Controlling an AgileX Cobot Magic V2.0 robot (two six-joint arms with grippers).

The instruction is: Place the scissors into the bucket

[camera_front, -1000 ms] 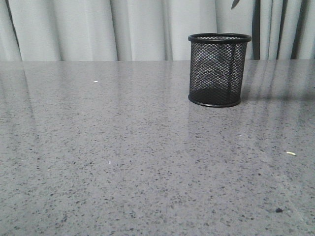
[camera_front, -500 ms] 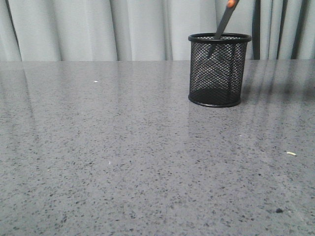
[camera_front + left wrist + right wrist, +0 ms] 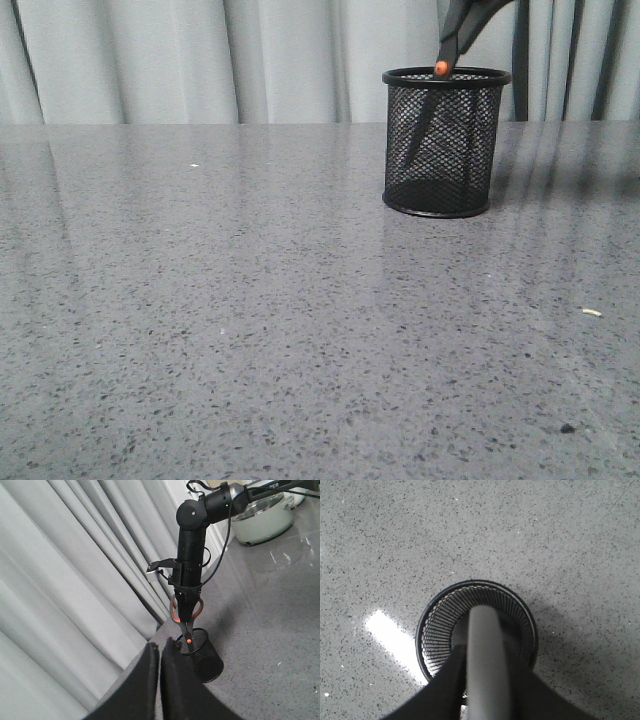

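Over the bucket [image 3: 445, 140] at the table's [image 3: 250, 330] far right, the right gripper [image 3: 186, 611] pinches the scissors [image 3: 440, 68], blades inside the mesh. Left gripper [image 3: 160, 680] fingers are pressed together, empty.

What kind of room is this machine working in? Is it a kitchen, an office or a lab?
Hard to say; probably a staged test room. A grey speckled countertop stands before pale curtains, nearly bare but for the mesh bucket receiving scissors. A pale green cooking pot hints at a kitchen.
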